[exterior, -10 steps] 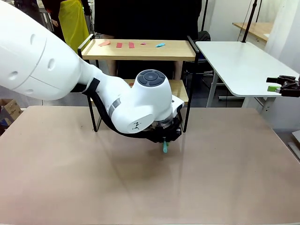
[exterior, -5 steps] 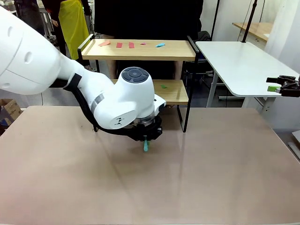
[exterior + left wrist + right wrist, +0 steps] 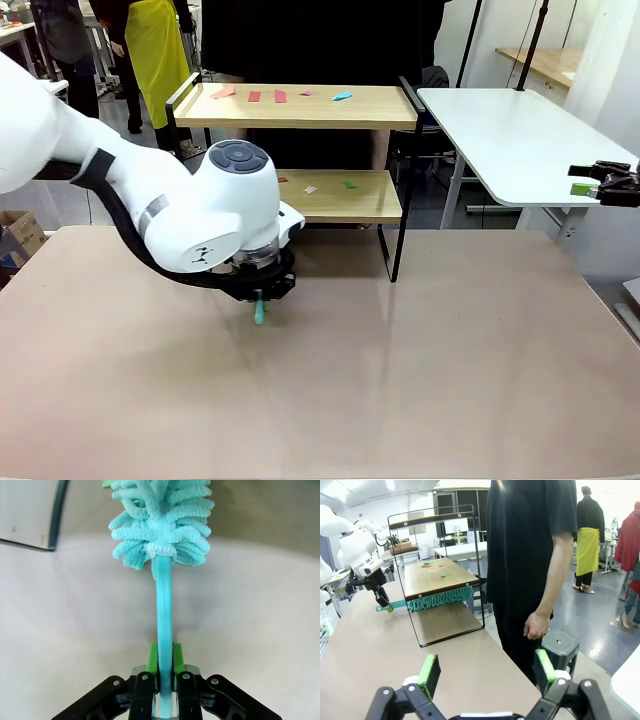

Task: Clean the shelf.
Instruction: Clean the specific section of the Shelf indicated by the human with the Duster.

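Coloured scraps (image 3: 254, 96) lie on both boards of the shelf (image 3: 385, 106), so I judge the cleaning hardly begun. The shelf stands upright in the upper middle of the front view, long axis running left to right, open front toward the camera. The left gripper (image 3: 261, 300), just below it in the frame, has its fingers clamped on the handle of a teal duster (image 3: 160, 525); the right gripper (image 3: 600, 185), at the right edge, has its fingers wide apart, empty.

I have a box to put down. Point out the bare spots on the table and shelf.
The table is bare between the shelf's feet and its near edge, right of the left claw holding the duster. The top board's right end, past the blue scrap, is free. Crowded: paper scraps along that board's left half.
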